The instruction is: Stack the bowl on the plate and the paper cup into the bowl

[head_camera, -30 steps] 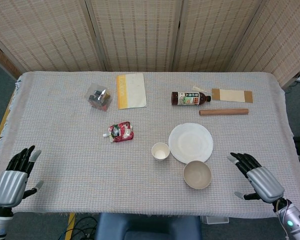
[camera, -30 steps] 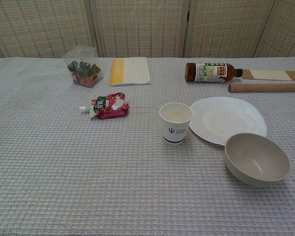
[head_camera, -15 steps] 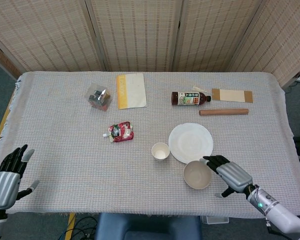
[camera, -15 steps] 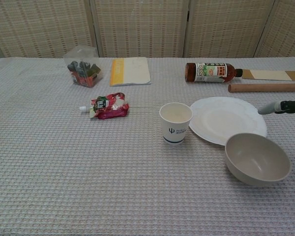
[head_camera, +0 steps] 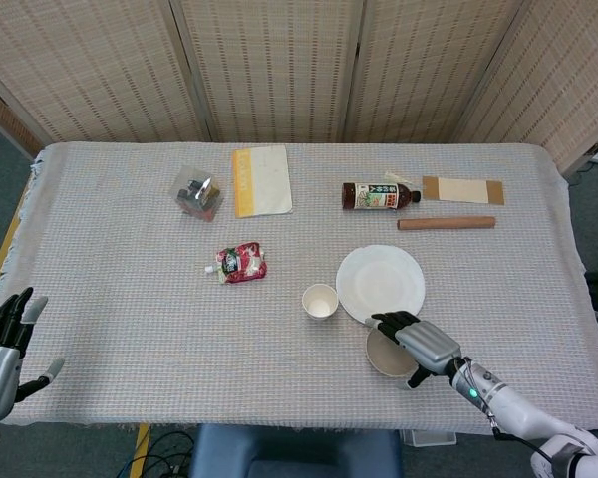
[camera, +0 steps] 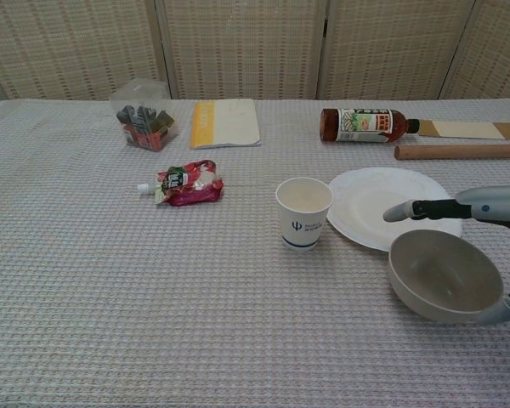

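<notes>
A beige bowl (head_camera: 383, 356) (camera: 443, 274) stands near the table's front edge, just in front of a white plate (head_camera: 381, 283) (camera: 382, 204). A white paper cup (head_camera: 320, 301) (camera: 303, 212) stands upright left of the plate. My right hand (head_camera: 420, 344) (camera: 474, 204) hangs over the bowl's right side with its fingers (camera: 421, 208) stretched above the rim and the thumb low at the near side; it holds nothing. My left hand (head_camera: 0, 351) is at the front left corner, fingers spread, empty.
At the back lie a brown bottle (head_camera: 379, 195), a wooden stick (head_camera: 446, 223), a tan card (head_camera: 462, 189), a yellow-edged booklet (head_camera: 261, 180) and a clear box of clips (head_camera: 197, 192). A red pouch (head_camera: 241, 263) lies left of the cup.
My right hand has moved left from the table's right front edge to above the bowl. My left hand has risen slightly, near the corner.
</notes>
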### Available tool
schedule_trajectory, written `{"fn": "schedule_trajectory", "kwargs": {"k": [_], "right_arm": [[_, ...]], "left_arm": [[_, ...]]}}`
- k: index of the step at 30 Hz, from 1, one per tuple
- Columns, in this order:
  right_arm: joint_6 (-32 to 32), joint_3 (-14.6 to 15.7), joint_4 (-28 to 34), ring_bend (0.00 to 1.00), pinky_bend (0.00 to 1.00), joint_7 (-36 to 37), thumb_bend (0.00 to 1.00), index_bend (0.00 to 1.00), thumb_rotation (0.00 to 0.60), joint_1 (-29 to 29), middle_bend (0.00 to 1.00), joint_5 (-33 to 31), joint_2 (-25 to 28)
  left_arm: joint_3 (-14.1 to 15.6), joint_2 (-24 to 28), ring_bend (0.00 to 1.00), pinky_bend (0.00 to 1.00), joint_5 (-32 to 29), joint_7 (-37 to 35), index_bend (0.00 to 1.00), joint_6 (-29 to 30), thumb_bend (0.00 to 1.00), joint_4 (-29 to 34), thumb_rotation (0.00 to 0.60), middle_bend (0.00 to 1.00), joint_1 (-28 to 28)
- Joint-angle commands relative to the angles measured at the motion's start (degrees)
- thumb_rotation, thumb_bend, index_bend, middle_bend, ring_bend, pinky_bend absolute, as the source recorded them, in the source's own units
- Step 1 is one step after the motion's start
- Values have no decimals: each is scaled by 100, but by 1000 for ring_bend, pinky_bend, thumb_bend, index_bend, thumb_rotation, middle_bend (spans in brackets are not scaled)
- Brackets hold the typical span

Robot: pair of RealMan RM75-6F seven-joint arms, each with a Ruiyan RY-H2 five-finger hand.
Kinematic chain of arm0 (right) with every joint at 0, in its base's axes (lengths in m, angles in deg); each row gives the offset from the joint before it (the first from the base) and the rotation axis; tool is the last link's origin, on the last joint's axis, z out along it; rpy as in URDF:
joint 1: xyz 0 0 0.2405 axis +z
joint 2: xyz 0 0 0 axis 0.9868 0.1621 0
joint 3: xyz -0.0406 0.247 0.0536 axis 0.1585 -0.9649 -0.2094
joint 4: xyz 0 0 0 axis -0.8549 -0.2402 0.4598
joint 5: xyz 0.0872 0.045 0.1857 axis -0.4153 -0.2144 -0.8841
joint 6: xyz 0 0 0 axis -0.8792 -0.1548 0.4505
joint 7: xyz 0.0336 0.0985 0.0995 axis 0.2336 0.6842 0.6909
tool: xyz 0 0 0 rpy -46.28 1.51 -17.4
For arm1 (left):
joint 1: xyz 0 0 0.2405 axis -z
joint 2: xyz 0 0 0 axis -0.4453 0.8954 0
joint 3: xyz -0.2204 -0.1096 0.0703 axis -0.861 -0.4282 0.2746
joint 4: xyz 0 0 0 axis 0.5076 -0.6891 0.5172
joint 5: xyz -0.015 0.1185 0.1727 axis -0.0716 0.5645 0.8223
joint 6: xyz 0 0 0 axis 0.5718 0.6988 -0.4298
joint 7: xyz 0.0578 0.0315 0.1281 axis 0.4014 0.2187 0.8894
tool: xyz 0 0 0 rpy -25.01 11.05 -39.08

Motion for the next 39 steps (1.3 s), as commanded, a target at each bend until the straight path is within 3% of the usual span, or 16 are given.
{"fn": "schedule_trajectory", "kwargs": {"k": [1, 13, 20, 23, 31, 39], "right_arm": [[46, -11, -49, 0, 0, -34, 97, 0, 600, 51, 0, -55, -62], [16, 60, -371, 0, 11, -48, 120, 0, 600, 95, 0, -92, -359], [-102, 106, -548, 0, 351, -60, 235, 0, 600, 75, 0, -36, -513], [-169, 116, -556, 0, 442, -77, 287, 0, 600, 56, 0, -28, -510], [-493, 22, -368, 0, 453, 75, 294, 0, 600, -4, 0, 18, -253], [-582, -308, -313, 0, 453, 495, 281, 0, 600, 81, 0, -272, 27]], "left_arm": [[-4, 16, 0, 163, 2, -19, 42, 20, 254, 6, 600, 0, -17], [-18, 33, 0, 162, 9, -32, 42, 25, 255, 24, 600, 0, -41], [-31, 40, 0, 163, 8, -57, 42, 30, 255, 14, 600, 0, -51], [-36, 40, 0, 163, 4, -66, 42, 19, 254, 7, 600, 0, -48], [-40, 22, 0, 162, 2, -21, 42, -15, 254, 10, 600, 0, -42], [-46, -4, 0, 163, -23, 44, 42, -92, 255, 23, 600, 0, -16]]}}
